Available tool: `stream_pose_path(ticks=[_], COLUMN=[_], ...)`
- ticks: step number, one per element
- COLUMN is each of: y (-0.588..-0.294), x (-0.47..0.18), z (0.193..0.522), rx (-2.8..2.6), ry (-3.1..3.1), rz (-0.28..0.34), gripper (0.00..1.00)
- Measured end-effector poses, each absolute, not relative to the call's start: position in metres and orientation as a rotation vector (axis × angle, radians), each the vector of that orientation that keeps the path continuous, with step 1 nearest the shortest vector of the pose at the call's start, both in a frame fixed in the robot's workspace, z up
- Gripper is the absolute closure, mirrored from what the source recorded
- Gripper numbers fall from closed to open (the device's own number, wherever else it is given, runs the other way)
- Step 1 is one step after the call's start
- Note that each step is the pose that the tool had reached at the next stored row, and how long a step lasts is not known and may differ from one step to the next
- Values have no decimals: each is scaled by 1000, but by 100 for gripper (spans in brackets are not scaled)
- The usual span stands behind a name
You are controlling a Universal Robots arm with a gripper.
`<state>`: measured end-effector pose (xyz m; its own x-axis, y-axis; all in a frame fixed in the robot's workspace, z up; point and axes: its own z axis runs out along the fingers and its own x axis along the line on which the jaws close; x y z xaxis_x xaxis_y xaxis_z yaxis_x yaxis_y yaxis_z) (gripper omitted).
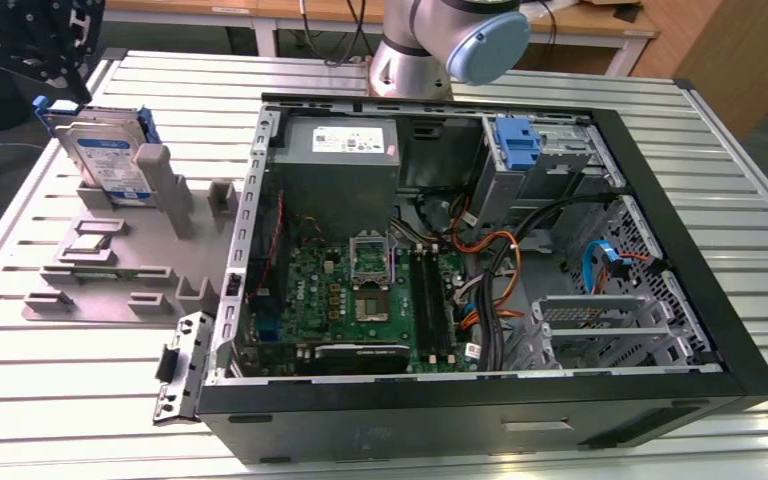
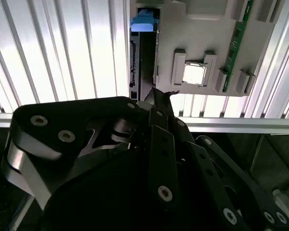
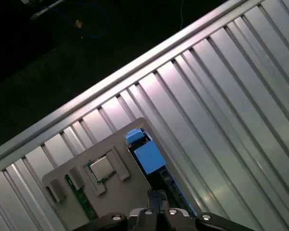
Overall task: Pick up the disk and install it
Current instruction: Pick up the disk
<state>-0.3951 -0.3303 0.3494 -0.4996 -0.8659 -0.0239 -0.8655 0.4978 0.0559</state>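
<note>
Upright in the grey holder (image 1: 157, 255) stands the disk (image 1: 101, 158); above it hangs the claw (image 3: 156, 196), tips together.

Exterior view high over case (image 1: 424, 420), both wrist views down onto tray (image 2: 202, 29) (image 3: 125, 192)

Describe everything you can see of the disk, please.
The disk is a flat silver metal drive with a blue-and-white label, framed in blue plastic. It stands upright on its edge in a slot of the grey holder, at the exterior view's left of the open computer case. As far as can be seen, nothing but the holder touches it. The gripper hangs close above its top edge.
</note>
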Motion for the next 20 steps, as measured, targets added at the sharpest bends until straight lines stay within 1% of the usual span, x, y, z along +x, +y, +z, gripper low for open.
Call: stream_pose_path(ticks=[20], y=[-330], x=[-395], z=[348], rx=[1894], ry=[-2486], rz=[-92], gripper=[89])
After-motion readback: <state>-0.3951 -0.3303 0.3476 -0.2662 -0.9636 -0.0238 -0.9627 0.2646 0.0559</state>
